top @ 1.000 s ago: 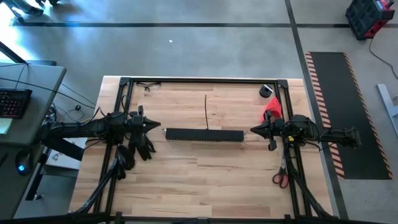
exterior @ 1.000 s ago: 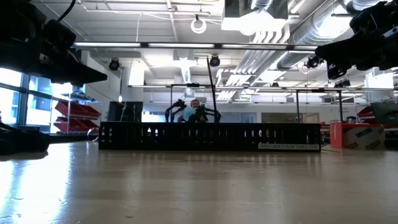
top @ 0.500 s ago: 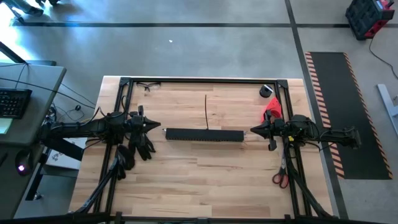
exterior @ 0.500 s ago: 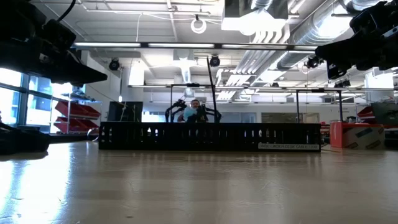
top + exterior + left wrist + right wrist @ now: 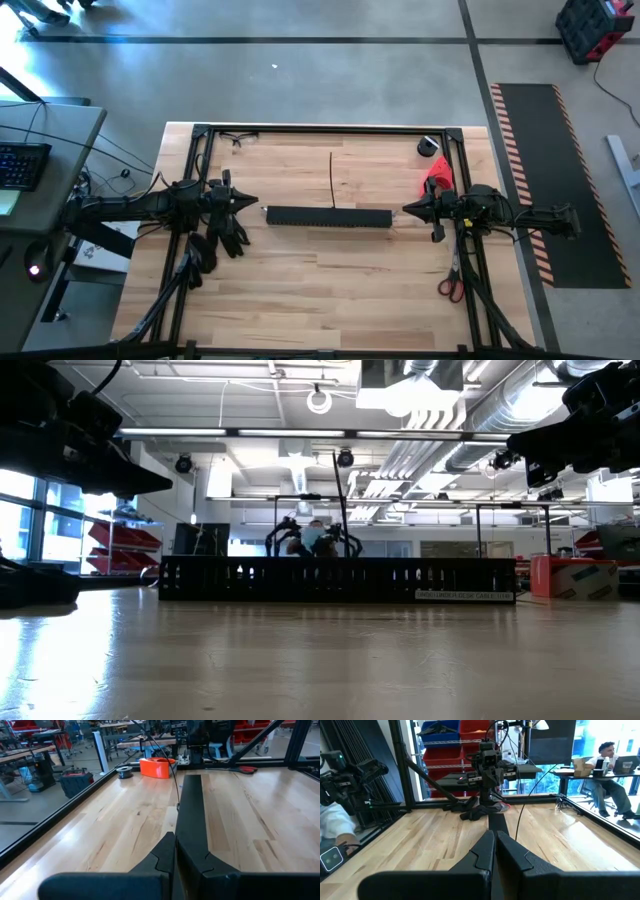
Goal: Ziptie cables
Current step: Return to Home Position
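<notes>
A long black slotted channel [image 5: 328,216] lies across the middle of the table. A thin dark strand [image 5: 332,178] rises from its far side and leans toward the far edge; it is also seen in the low view [image 5: 341,510]. Clear safety glasses with dark arms lie loose at the far left corner. My left gripper [image 5: 256,203] hovers shut just off the channel's left end, pointing at it. My right gripper [image 5: 405,209] hovers shut off the channel's right end, pointing at it. Both hold nothing.
A black frame [image 5: 330,128] borders the table. Black cloth pieces [image 5: 222,240] lie by the left arm. A red-orange object [image 5: 437,180] and a black roll [image 5: 428,147] sit at the far right, and red scissors [image 5: 450,285] at the near right. Bare wood lies toward the near edge.
</notes>
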